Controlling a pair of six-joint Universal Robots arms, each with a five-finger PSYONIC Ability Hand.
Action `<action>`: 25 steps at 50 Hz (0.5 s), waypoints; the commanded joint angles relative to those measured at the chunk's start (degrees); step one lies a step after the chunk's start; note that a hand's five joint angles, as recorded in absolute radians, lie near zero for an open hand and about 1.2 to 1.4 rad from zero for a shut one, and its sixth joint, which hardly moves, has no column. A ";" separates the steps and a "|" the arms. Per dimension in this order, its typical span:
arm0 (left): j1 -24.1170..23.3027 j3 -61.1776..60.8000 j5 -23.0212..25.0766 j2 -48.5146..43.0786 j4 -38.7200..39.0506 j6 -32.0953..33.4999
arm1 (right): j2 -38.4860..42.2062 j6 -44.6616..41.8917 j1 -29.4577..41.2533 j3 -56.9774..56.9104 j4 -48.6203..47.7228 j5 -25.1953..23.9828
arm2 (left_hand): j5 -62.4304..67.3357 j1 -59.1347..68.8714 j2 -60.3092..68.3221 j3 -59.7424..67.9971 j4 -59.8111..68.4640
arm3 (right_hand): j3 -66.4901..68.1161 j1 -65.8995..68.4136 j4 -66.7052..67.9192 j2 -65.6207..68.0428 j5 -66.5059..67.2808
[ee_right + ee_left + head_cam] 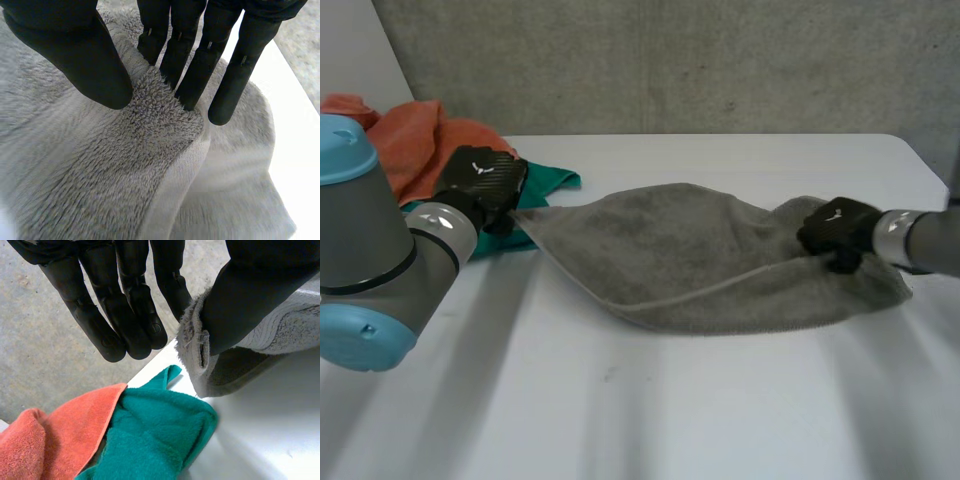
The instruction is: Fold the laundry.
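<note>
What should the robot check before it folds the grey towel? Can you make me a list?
1. Left hand pinching the grey towel at its corner: ok.
2. Right hand pinching the towel's other end: ok.
3. Towel lying smooth: not ok, it is bunched at the right hand.
4. Green cloth clear of the towel's corner: cannot tell, it is very close.
5. Bare table in front for folding: ok.
</note>
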 commanded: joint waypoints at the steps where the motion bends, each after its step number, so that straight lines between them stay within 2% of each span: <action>1: -0.26 -1.10 -2.49 3.86 -8.17 4.23 | -15.91 -4.87 -6.50 13.33 9.61 4.92 | 13.27 13.70 11.49 11.93 11.53 | 12.70 15.61 12.00 12.94 13.23; 3: -0.44 -1.63 -3.37 4.74 -12.12 6.08 | -19.16 -8.29 -7.82 17.11 12.24 7.47 | 13.27 13.70 11.49 11.93 11.53 | 12.70 15.61 12.00 12.94 13.23; 4: -0.79 -2.50 -4.24 5.35 -16.92 8.61 | -21.87 -12.58 -8.87 20.96 15.56 9.92 | 13.27 13.70 11.49 11.93 11.53 | 12.70 15.61 12.00 12.94 13.23; 7: -1.49 -4.17 -5.48 5.62 -25.29 13.02 | -25.14 -19.89 -10.46 26.95 21.20 12.83 | 13.27 13.70 11.49 11.93 11.53 | 12.70 15.61 12.00 12.94 13.23; 8: -1.58 -5.40 -6.09 5.45 -31.07 15.90 | -26.63 -23.74 -11.42 30.10 24.44 13.89 | 13.27 13.70 11.49 11.93 11.53 | 12.70 15.61 12.00 12.94 13.23; 11: -1.49 -7.07 -6.19 4.75 -38.14 19.17 | -27.35 -24.66 -13.01 33.55 26.14 12.94 | 13.27 13.70 11.49 11.93 11.53 | 12.70 15.61 12.00 12.94 13.23; 12: -1.32 -7.60 -5.40 4.40 -39.46 20.57 | -27.35 -24.31 -12.84 34.61 25.79 11.10 | 13.27 13.70 11.49 11.93 11.53 | 12.70 15.61 12.00 12.94 13.23; 16: -1.32 -5.86 -3.02 3.25 -36.23 20.50 | -26.74 -24.05 -12.05 33.83 24.91 9.50 | 13.27 13.70 11.49 11.93 11.53 | 12.70 15.61 12.00 12.94 13.23; 20: -1.32 1.08 -3.55 -0.78 -32.10 20.06 | -25.24 -22.47 -10.99 28.92 21.67 9.77 | 13.27 13.70 11.49 11.93 11.53 | 12.70 15.61 12.00 12.94 13.23; 25: -1.05 15.39 -4.16 -6.49 -26.83 19.27 | -22.78 -13.08 -7.83 18.56 14.12 9.50 | 13.27 13.70 11.49 11.93 11.53 | 12.70 15.61 12.00 12.94 13.23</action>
